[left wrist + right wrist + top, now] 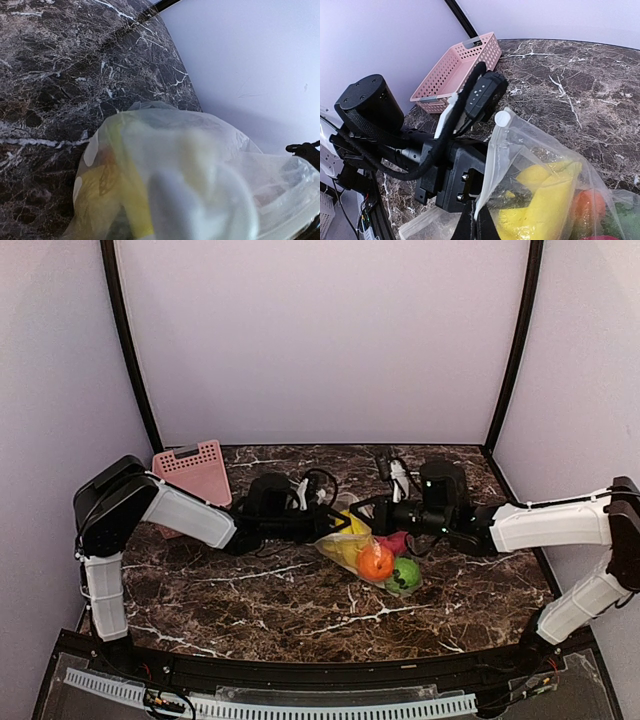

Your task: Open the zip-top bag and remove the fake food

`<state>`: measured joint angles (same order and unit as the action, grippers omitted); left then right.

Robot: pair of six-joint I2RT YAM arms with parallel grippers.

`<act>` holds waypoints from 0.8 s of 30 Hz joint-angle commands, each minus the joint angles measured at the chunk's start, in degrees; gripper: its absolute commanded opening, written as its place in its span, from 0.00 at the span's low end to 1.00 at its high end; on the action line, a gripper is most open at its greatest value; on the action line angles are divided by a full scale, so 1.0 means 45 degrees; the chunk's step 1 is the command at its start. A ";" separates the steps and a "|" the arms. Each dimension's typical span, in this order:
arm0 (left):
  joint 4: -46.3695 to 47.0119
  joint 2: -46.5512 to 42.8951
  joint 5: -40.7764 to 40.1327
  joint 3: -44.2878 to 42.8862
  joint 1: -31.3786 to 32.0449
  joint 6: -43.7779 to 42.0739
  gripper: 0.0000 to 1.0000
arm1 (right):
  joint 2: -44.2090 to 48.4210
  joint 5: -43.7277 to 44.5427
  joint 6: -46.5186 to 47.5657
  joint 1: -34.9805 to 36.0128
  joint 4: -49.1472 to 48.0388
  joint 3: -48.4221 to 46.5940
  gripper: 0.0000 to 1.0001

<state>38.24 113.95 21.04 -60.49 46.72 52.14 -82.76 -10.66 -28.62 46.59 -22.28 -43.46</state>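
Your left tool is pinching the left edge of the zip-top bag, which is lying mid-worktop between your 2 tools. Your right tool is meeting the bag from the right; it is together. The fake food, including a banana, an orange ball and a green ball, is sitting inside the bag. A pink basket is resting far left.

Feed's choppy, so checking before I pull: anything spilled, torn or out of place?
Nothing spilled or torn that I can see. The fake food is inside the zip-top bag mid-table. Only the pink basket, far left, sits skewed to the back wall.
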 commanded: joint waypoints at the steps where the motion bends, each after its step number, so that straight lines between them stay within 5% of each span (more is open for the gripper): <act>1: 0.0668 -0.1295 0.0345 0.0736 0.0111 -0.1089 0.13 | 0.0515 0.0568 -0.0179 -0.0099 -0.0419 0.0253 0.00; 24: 0.0069 -0.3867 -0.0386 0.2201 0.1227 -0.6794 0.05 | 0.2326 0.2990 -0.0290 -0.0272 0.0253 0.1097 0.00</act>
<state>38.98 100.33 19.97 -52.45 51.75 27.29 -74.26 -0.80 -29.47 46.04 -20.36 -39.88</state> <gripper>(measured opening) 0.330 0.006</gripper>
